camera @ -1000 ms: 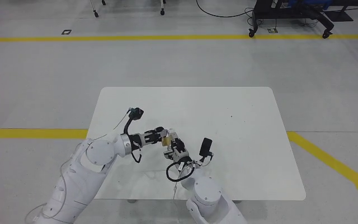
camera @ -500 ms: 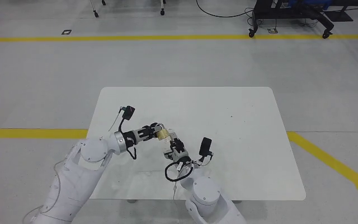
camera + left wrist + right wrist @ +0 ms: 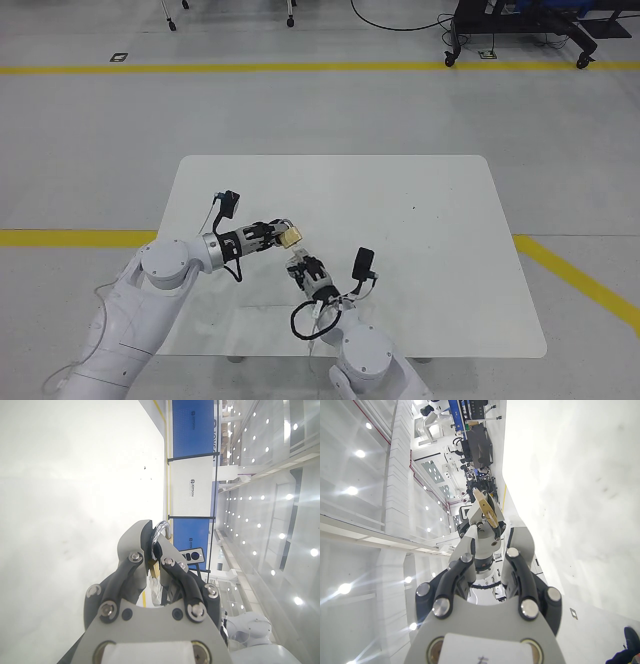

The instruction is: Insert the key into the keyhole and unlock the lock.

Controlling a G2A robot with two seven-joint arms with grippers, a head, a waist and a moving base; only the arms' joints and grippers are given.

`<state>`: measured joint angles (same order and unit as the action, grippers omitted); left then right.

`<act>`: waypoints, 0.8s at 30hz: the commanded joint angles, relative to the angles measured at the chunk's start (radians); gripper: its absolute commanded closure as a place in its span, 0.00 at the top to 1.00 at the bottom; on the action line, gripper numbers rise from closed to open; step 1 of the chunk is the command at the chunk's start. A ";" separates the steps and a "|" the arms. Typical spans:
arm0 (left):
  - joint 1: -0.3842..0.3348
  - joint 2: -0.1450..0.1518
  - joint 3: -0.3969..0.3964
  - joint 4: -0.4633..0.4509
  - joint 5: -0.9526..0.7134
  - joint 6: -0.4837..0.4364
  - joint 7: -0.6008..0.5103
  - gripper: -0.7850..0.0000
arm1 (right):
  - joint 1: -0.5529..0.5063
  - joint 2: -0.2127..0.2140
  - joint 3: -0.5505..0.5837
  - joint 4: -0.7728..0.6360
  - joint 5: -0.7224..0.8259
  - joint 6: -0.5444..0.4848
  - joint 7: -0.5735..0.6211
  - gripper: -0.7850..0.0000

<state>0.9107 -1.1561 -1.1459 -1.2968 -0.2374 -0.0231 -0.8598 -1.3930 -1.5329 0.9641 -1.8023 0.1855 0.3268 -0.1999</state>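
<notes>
Two pincers hang over the white table (image 3: pixel 430 200), one with the lock (image 3: pixel 486 510).
Left pincer (image 3: pixel 156 542) pinches the gold lock tight, up off the table, silver loop (image 3: pixel 162 526) poking out past its tips. Right pincer (image 3: pixel 495 542) sits close by, facing the lock's flat end, spread apart with nothing in it.

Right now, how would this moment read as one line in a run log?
left gripper: shut on lock | right gripper: open, facing lock, not touching | lock: held above table
</notes>
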 commanded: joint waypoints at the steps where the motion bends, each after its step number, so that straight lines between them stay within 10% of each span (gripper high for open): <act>1: 0.000 0.000 0.001 0.003 -0.002 -0.002 0.001 0.00 | 0.002 -0.001 0.003 0.003 0.007 -0.001 -0.001 0.19; 24: 0.024 -0.003 -0.015 0.006 -0.061 -0.087 0.020 0.00 | -0.020 -0.018 0.092 0.060 0.362 -0.160 0.141 0.00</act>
<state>0.9323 -1.1590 -1.1603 -1.2905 -0.2963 -0.0995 -0.8446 -1.4107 -1.5510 1.0487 -1.7453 0.5113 0.1711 -0.0769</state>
